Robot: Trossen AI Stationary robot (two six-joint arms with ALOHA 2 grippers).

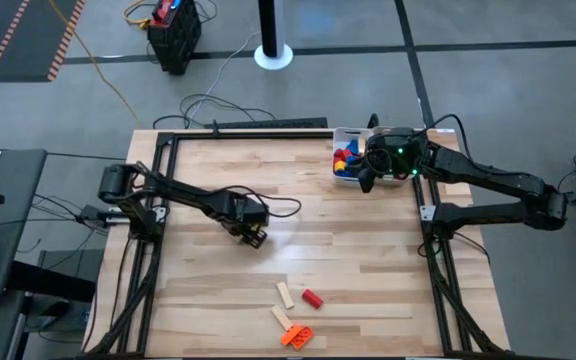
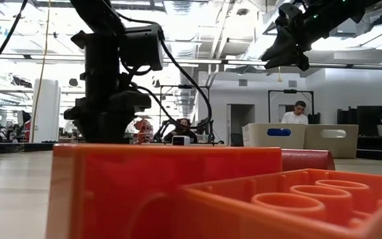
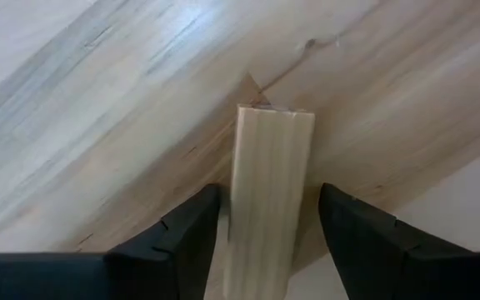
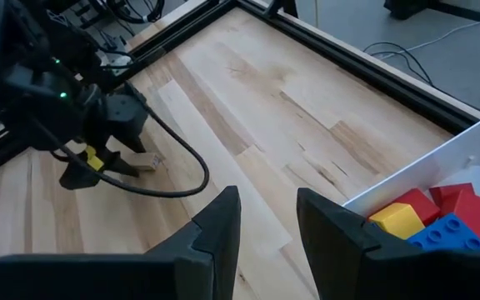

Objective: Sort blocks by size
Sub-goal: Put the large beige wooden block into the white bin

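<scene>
High view: left hand (image 1: 255,236) at frame centre-left, low over the desk (image 1: 368,260). Right hand (image 1: 368,180) at upper right, over the white tray (image 1: 342,133) w/ red, blue, yellow blocks (image 1: 345,160). Loose blocks at lower centre: two wooden bars (image 1: 286,295), red block (image 1: 313,298), two orange blocks (image 1: 298,335).

Low view: orange blocks fill the foreground, hiding most of the desk.

Left wrist view: fingers (image 3: 182,242) spread either side of a wooden bar (image 3: 265,200), not visibly gripping. Risk: bar sits off-centre, so closing may twist it or let it slip. Bar's near end is cut off.

Right wrist view: fingers (image 4: 215,225) apart, nothing between; tray contents partly cut off.
</scene>
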